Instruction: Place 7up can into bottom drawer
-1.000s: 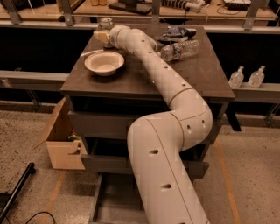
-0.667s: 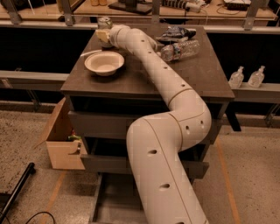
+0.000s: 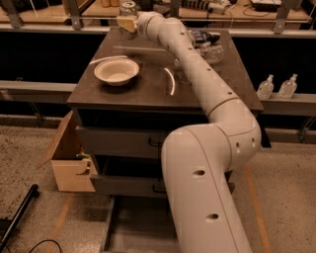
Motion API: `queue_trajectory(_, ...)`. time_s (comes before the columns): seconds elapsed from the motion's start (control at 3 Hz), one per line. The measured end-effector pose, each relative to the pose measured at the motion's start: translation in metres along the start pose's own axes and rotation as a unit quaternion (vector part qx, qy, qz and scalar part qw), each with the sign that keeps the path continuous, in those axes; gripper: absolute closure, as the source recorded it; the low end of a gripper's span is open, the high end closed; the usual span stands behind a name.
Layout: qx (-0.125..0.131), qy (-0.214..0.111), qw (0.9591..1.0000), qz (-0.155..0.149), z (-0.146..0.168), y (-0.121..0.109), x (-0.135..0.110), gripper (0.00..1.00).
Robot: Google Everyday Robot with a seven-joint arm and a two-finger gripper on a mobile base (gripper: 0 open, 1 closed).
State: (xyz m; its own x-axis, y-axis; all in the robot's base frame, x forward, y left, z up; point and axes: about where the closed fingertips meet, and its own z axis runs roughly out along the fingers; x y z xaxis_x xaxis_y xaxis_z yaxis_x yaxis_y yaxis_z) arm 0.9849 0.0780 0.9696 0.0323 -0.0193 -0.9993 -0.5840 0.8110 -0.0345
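Since a second ago, the gripper (image 3: 125,22) has risen and shifted a little to the right at the far left corner of the cabinet top (image 3: 148,91), and the 7up can (image 3: 128,8) has gone up with it. Its tan fingers are closed around the lower part of the can, which stands upright with its silver top showing above them, clear of the dark surface. The white arm (image 3: 197,84) runs from the gripper diagonally across the cabinet top to a thick elbow at the front right. Near the front left of the top sits a white bowl (image 3: 116,71), well apart from the can. To the right of the arm, at the back, lies a clear plastic bottle (image 3: 210,51) on its side. Below the top, two grey drawers with black handles (image 3: 155,143) are slightly pulled out. Under them, the bottom drawer (image 3: 129,228) is pulled out towards the viewer, its flat grey floor partly hidden by the arm. A cardboard box (image 3: 69,165) stands on the speckled floor to the left of the cabinet. Two small pump bottles (image 3: 266,88) stand on a ledge to the right.
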Motion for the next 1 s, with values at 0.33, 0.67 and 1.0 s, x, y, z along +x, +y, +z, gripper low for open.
queue_trajectory(0.33,-0.017,-0.003,0.9998,-0.005,-0.052,-0.010,-0.031,1.00)
queue_trajectory(0.67,-0.045,-0.015,0.9989,-0.007,-0.116,-0.010,-0.055,1.00)
queue_trajectory(1.0,-0.088,-0.023,0.9958,-0.003,-0.176,0.006,-0.060,1.00)
